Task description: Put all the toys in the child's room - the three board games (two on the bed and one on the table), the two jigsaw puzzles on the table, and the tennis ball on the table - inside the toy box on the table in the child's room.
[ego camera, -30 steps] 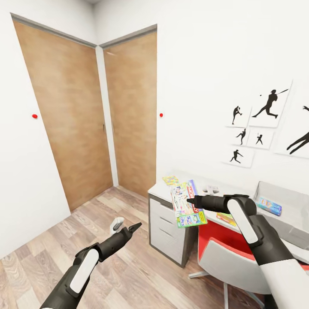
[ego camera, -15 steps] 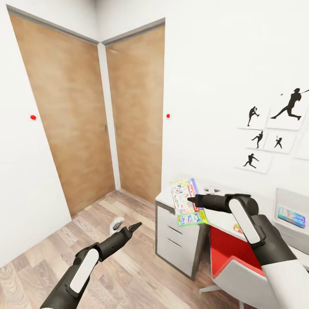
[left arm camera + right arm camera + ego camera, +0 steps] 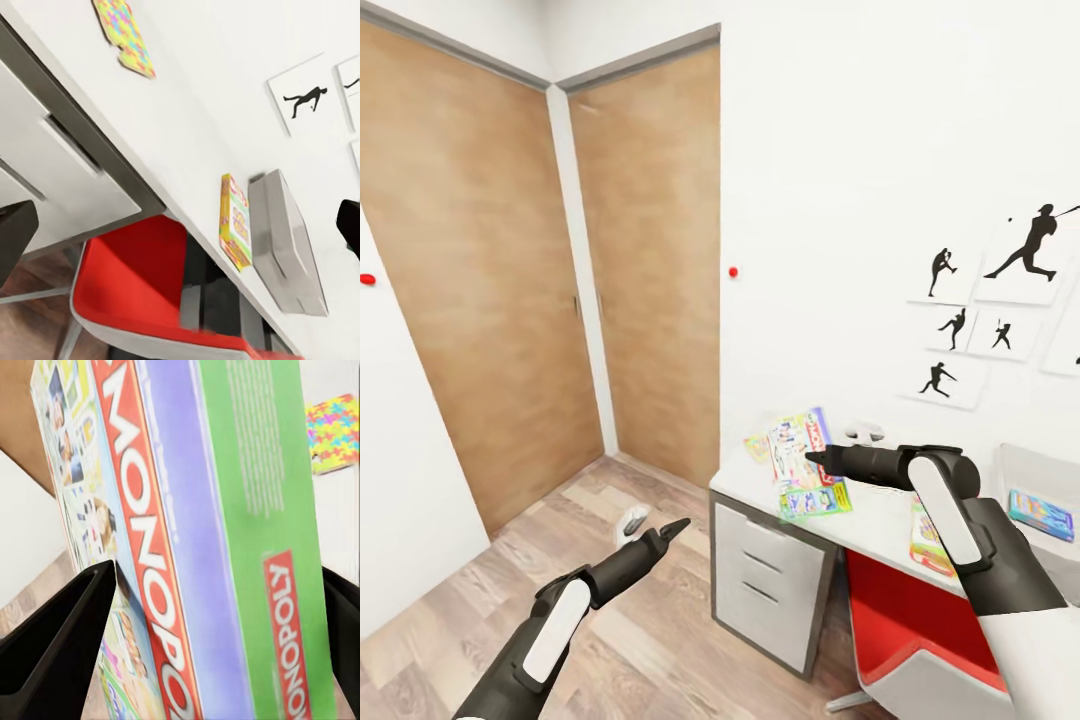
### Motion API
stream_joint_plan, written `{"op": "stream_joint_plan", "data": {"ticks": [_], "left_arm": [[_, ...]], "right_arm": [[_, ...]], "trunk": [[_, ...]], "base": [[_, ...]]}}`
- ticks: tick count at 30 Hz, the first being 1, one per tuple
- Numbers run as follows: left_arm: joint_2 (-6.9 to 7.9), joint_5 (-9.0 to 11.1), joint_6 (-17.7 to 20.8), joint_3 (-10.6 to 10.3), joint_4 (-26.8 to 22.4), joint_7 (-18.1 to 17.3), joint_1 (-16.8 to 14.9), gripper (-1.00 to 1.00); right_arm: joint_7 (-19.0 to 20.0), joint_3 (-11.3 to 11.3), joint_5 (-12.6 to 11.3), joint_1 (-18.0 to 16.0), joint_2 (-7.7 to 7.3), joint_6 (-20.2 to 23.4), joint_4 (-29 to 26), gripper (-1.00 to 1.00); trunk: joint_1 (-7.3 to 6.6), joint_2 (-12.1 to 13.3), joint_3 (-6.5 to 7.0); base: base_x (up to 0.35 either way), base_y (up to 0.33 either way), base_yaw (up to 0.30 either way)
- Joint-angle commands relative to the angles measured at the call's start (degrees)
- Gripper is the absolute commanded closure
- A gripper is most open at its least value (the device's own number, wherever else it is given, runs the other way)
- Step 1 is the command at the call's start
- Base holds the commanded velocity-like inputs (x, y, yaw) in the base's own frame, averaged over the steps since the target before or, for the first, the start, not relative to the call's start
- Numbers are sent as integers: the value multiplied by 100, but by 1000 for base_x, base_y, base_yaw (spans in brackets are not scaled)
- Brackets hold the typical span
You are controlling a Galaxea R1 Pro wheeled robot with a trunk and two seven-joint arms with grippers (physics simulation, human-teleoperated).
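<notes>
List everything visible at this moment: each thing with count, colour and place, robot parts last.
MONOPOLY board game: one, green-edged, held on edge above the table corner.
Jigsaw puzzle: one, multicoloured, flat on the table behind the held game.
Second flat printed item: one, yellow and green, on the table near the chair; cannot tell what it is.
Blue board game: one, inside the toy box.
Table: one, pale top, white drawers.
Chair: one, red seat, under the table.
Doors: two, wooden, at the room corner.
Baseball prints: several, black on white, on the wall.
Left gripper: open, over the floor.
Right gripper: shut on the MONOPOLY board game.
</notes>
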Motion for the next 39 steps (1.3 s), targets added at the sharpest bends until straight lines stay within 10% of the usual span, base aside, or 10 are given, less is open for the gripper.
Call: {"op": "stream_joint_plan", "data": {"ticks": [1,4,5,22,39], "left_arm": [[-1,37,39,6,-2,1,-2,-100],[-4,37,38,6,-2,1,-2,-100],[-11,40,38,-4,-9,1,-2,-100],[-83,51,111,-419,-1003,102,-83,-100],[-477,94,485,-806,-1277,1215,-707,-100]], "right_arm": [[57,2,41,-5,-3,17,-2,100],[58,-166,43,-2,-10,17,-77,100],[72,-576,20,2,-143,17,-143,100],[94,-862,-90,0,-355,17,-181,100],[95,-1294,-324,1,-724,17,-158,100]], "trunk": [[6,-7,-7],[6,-7,-7],[6,-7,-7],[6,-7,-7],[6,-7,-7]], "base": [[322,31,-271],[325,20,-275],[332,3,-281],[151,1,-281],[5,0,-282]]}}
